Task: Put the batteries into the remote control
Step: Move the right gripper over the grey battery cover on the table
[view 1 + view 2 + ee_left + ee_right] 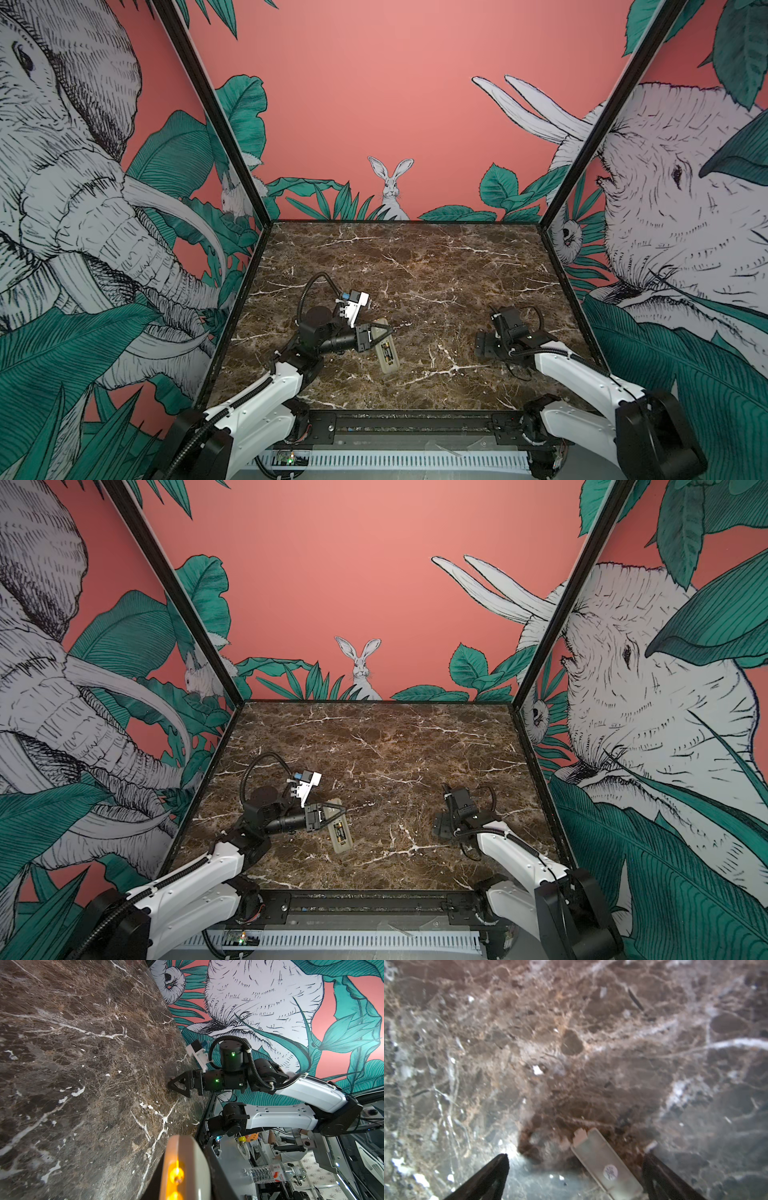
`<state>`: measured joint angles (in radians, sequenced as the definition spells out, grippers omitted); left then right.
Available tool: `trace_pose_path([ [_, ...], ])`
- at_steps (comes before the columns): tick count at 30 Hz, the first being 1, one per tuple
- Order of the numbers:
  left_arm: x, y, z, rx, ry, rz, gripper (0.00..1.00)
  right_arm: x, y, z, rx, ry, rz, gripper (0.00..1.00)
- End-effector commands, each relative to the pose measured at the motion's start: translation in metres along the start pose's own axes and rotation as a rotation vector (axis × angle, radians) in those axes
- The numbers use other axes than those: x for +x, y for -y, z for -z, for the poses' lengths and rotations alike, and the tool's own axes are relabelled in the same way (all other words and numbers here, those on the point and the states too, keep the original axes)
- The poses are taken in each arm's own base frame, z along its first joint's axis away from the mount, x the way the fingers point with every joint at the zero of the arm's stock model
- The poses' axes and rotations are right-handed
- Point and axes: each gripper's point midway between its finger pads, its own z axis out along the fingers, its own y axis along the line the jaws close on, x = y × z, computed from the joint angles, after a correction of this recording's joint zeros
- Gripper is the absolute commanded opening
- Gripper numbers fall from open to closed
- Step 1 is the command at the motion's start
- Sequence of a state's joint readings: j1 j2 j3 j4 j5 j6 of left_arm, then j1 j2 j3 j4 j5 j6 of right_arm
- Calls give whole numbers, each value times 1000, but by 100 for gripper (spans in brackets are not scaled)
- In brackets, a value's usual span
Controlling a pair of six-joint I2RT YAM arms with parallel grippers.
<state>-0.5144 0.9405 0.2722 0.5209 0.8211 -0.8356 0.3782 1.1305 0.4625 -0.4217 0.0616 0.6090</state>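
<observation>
**Remote held on the left, both batteries in its bay**

The remote (391,368) is held back-up well above the surface (415,270), left of centre, with the batteries (388,353) side by side in the open bay. The left tool (384,332) is clenched across its far half. The right tool (575,1156) hangs released, low over a thin translucent cover (606,1165) lying flat, well to the right. I'd judge the remote light, stiff and slick, so best held by its long edges, clear of the bay. The cover looks flimsy and hard to lift; pinch its narrow sides.
</observation>
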Motion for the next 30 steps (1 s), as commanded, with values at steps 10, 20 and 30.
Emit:
trace_pose_path([
  [10,-13,3,-4,12,35,-55,0,11,-34,-14,-161,-23,-61,93],
  [20,-13,1,-6,13,33,-51,0,28,-30,-5,-108,-17,-37,94],
  [30,-13,5,-6,29,30,-58,0,9,-12,13,-24,40,-8,99],
])
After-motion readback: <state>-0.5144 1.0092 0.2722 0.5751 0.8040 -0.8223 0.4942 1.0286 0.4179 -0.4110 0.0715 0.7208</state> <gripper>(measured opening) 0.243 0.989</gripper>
